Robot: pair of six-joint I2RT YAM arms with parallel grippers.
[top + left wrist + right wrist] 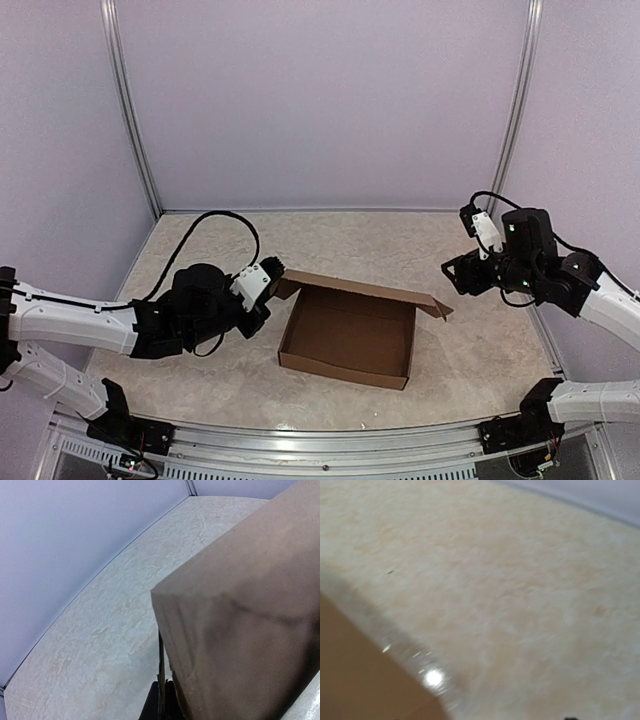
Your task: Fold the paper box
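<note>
I am pinching a thin cardboard flap at the far left corner of the paper box (350, 335) with my left gripper (274, 272), its jaws pressed together on the sheet. In my left wrist view the flap's edge is running down between my dark fingers (150, 709), and a broad brown face of the box (250, 620) is filling the right half of the frame. The box is sitting around the middle of the table (200, 385), a little nearer the near edge than the far one, with its open side facing up and its four low walls standing. Its hinged lid is standing raised along its far wall, and the lid's end is sticking out past the far right corner toward the table's right edge. My right gripper (452, 272) is hovering above the table near that right edge, just beyond the protruding tab and not touching it. Its jaws are partly spread, and my right wrist view is showing only blurred marbled tabletop and a smeared brown area in its lower left corner.
</note>
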